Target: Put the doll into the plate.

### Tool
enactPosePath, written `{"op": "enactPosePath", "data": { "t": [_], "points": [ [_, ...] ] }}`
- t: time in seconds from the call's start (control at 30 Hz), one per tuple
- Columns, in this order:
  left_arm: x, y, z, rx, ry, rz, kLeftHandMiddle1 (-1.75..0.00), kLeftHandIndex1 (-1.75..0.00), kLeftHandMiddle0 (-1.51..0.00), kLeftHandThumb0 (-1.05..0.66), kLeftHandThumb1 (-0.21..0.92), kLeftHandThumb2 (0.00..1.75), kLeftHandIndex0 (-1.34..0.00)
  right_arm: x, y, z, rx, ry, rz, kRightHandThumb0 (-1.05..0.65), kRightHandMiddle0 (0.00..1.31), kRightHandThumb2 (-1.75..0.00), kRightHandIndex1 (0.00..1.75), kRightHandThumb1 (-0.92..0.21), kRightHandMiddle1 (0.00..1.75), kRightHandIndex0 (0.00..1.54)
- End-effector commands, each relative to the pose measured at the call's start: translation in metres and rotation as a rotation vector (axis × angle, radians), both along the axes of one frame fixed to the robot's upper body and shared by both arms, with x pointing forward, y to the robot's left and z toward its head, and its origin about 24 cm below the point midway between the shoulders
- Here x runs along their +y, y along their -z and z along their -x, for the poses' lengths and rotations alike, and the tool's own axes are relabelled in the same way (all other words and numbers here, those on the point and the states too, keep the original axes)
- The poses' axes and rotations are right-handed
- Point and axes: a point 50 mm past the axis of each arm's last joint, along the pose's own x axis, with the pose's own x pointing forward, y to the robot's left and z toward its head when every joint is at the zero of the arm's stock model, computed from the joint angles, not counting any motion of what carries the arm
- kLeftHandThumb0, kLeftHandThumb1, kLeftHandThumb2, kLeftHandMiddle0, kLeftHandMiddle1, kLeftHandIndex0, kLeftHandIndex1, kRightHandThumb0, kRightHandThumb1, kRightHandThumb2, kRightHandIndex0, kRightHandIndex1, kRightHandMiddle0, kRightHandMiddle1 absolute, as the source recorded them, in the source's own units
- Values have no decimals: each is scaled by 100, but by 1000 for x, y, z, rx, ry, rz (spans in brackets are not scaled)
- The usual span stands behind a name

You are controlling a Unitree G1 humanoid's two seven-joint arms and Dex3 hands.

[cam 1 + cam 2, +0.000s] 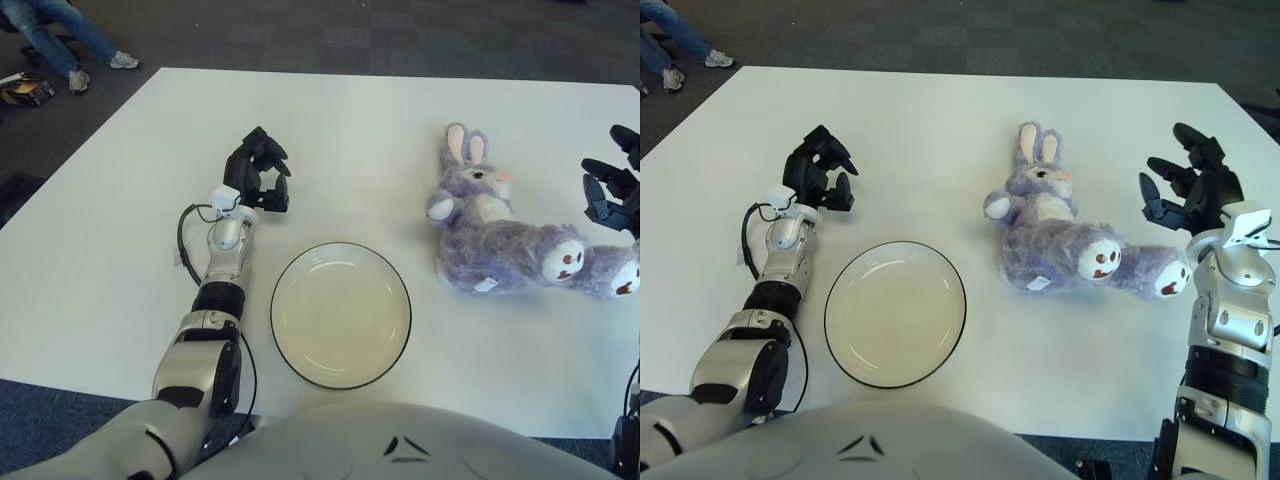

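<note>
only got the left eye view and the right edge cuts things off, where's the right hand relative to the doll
observer: the whole right hand shows just right of the doll, up past its feet.
operator: fingers open or shut
observer: the fingers are spread and hold nothing; they are not around the doll.
operator: where does that arm come from
observer: the forearm rises from the table's near edge, right of the doll's legs.
</note>
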Motion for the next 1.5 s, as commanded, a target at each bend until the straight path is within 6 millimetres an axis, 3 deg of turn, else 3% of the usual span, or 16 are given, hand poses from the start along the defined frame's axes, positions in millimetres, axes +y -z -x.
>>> {"op": "enactPosePath", "data": {
  "t": [0.0, 0.13, 0.33, 0.57, 0.9, 0.97, 1.07, 1.47],
  "points": [
    [0, 43, 23, 163, -1, 19, -175, -160, -78, -1, 4, 159, -70, 5, -7, -1, -31, -24, 61, -69, 0, -58, 38, -80, 17, 12],
    [0, 44, 23, 166, -5, 21, -175, -172, -66, -1, 12, 153, -64, 9, -8, -11, -40, -30, 120, -77, 0, -50, 44, -89, 20, 14],
    [0, 43, 23, 161, -8, 20, -175, -174, -63, -1, 14, 152, -62, 18, -9, -25, -38, -57, 187, -81, 0, -48, 53, -91, 28, 6],
    [0, 43, 23, 160, -7, 11, -175, -175, -63, -1, 14, 153, -62, 25, -10, -31, -22, -68, 307, -80, 0, -45, 36, -90, 23, 1],
    [0, 43, 24, 160, -3, 8, -175, -175, -64, -1, 13, 154, -63, 39, -13, -40, -21, -87, 441, -93, 0, -45, 9, -92, 22, 0],
    [0, 43, 24, 161, -4, 8, -175, -160, -79, -1, 4, 159, -70, 43, -16, -44, -25, -107, 454, -97, 0, -45, 5, -92, 25, 0],
    [0, 43, 24, 160, -5, 7, -175, -154, -86, -2, -1, 162, -74, 48, -18, -46, -39, -132, 480, -100, 0, -46, 2, -92, 28, 0],
    [1, 43, 25, 153, -16, 0, -175, -151, -91, -2, -5, 166, -77, 87, -42, -44, -108, -229, 607, -105, 0, -40, 4, -92, 54, 8]
  ]
}}
